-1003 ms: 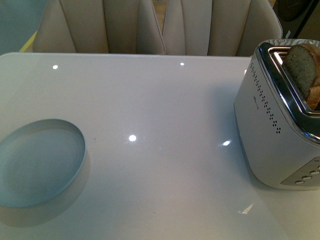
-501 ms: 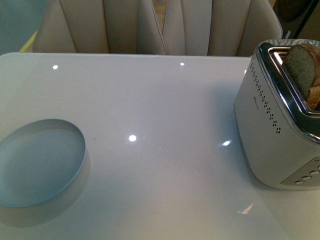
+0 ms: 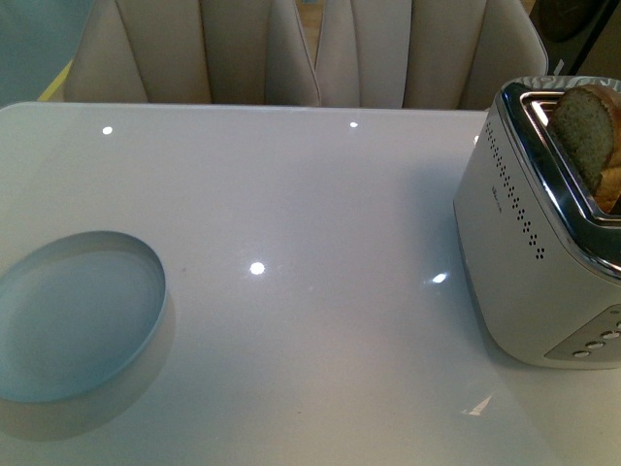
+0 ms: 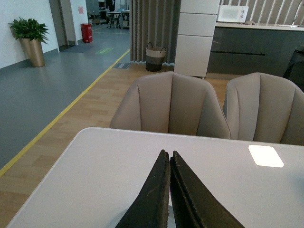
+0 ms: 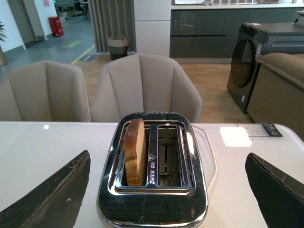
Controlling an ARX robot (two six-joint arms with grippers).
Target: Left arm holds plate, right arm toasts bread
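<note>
While bench (image 3: 320, 214) is sitting bare mid-span, I'm reading retrieval step: bread (image 5: 135, 151) standing in toaster (image 5: 152, 171) slot, plate (image 3: 73, 325) resting far left. Right pincer (image 5: 166, 190) spread wide, needing descent onto slice; left pincer (image 4: 169, 199) pressed together, needing opening.

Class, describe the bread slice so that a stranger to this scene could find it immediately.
On the white table, find the silver toaster on the robot's right. The bread stands upright in one of its two slots; the slot beside it is empty.
</note>
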